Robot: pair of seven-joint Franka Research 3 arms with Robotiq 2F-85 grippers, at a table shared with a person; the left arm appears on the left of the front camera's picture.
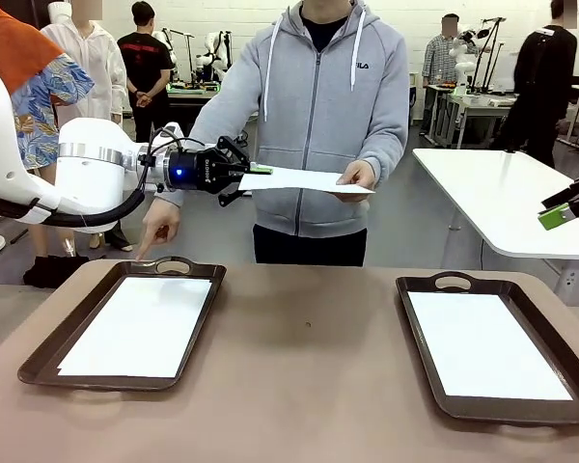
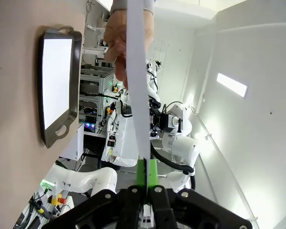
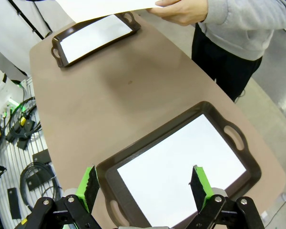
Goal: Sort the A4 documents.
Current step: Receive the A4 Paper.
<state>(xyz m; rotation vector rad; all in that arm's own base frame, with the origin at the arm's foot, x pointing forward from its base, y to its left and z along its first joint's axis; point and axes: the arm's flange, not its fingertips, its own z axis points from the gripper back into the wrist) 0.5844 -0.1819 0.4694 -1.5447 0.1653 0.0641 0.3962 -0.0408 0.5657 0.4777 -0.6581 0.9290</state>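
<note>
trays [image 1: 39, 362] hold sheets [image 1: 140, 326] | left fingers [image 1: 258, 170] pinch document [image 1: 304, 179] (right fingers [image 3: 199, 181] spread)

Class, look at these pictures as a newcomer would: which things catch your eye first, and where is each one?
First, the handover above the table's far edge: the left hand is shut on one end of a white sheet while the person's hand holds the other. Below, two dark trays each hold a white sheet, one on each side of the table. The right hand hangs open over the right tray.
</note>
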